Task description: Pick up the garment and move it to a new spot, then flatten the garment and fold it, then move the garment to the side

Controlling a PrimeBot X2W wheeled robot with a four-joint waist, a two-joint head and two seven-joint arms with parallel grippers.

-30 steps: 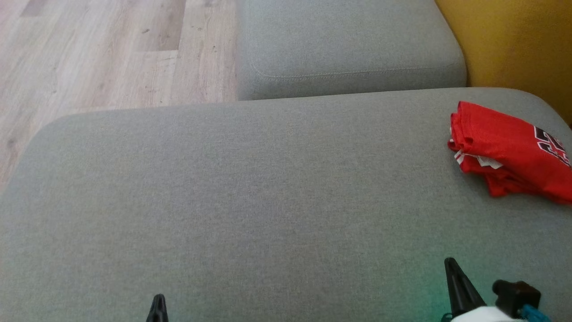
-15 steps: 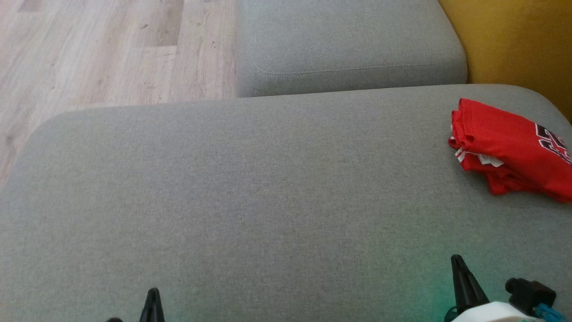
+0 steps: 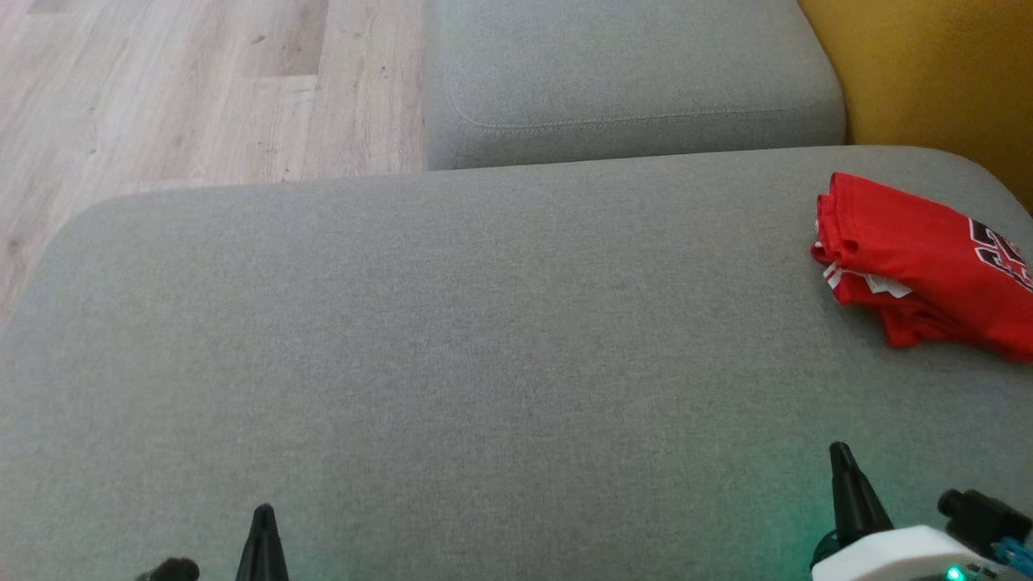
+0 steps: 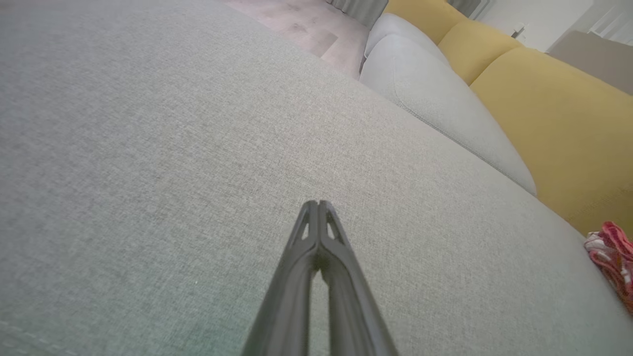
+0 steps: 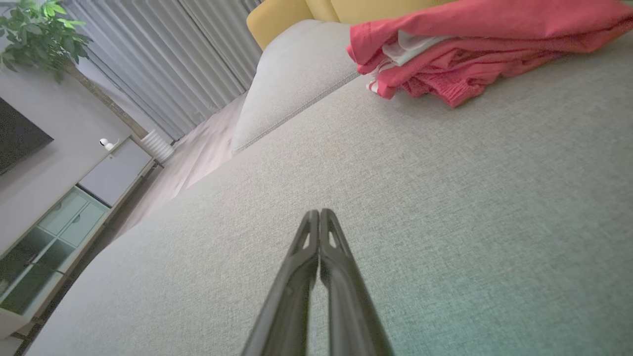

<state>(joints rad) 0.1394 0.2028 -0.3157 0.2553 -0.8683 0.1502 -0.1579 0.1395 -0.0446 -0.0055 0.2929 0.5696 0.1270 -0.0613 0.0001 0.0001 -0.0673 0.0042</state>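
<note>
The right hand (image 3: 839, 450) has slim black fingers (image 5: 296, 287) and a white wrist casing (image 3: 888, 555)

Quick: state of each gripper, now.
Left gripper: shut, holding nothing.
Right gripper: shut, holding nothing; the red garment lies apart from it.

Broad grey fabric seat cushion (image 3: 484, 363) spread across foreground. Second grey cushion (image 3: 629, 73) butted against its far edge, stitched seam along front. Mustard-yellow backrest (image 3: 928, 73) stood at right. Pale wood-plank floor (image 3: 186, 97) lay to left. Grey pleated curtains (image 5: 163, 59) hung full-length at far end. Leafy green plant (image 5: 39, 34) rose beside them. Low cabinet (image 5: 64, 212) with pale and glass-fronted doors sat against white wall. Dark panel (image 5: 17, 138) hung above it, possibly television. Light was soft and even.
</note>
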